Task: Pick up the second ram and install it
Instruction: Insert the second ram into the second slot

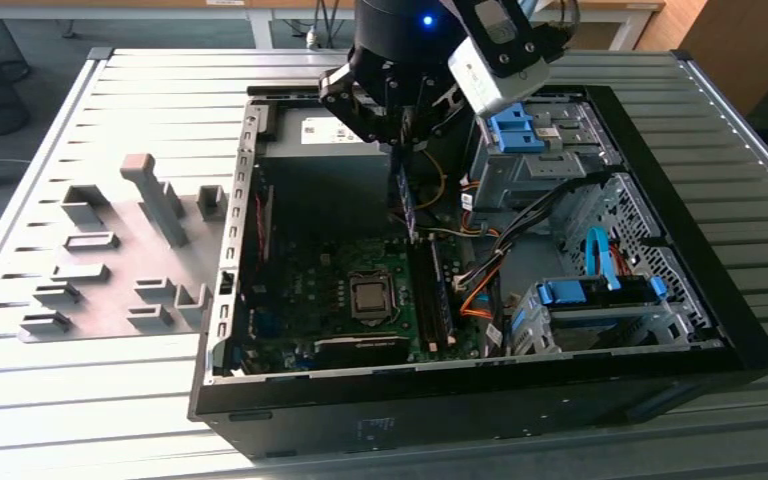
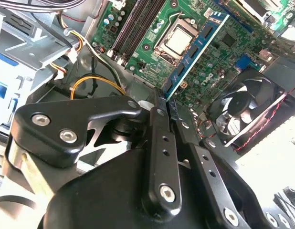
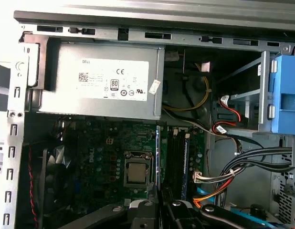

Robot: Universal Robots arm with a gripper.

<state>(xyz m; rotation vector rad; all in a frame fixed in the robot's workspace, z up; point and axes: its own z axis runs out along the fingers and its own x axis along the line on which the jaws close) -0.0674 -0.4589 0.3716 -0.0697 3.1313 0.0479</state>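
My gripper is shut on the second ram, a thin blue-green stick with black chips that hangs on edge inside the open computer case. In the second wrist view the black fingers clamp one end of the ram, which reaches out over the motherboard. In the first wrist view the ram is seen edge-on above the fingers, over the board between the processor socket and the long black memory sockets, apart from them.
A blue-edged stick stands in one black socket. The grey power supply lies at the case's far end, a fan beside the board, drive cages with blue brackets and cables on the exterior view's right. A grey tray lies at the left.
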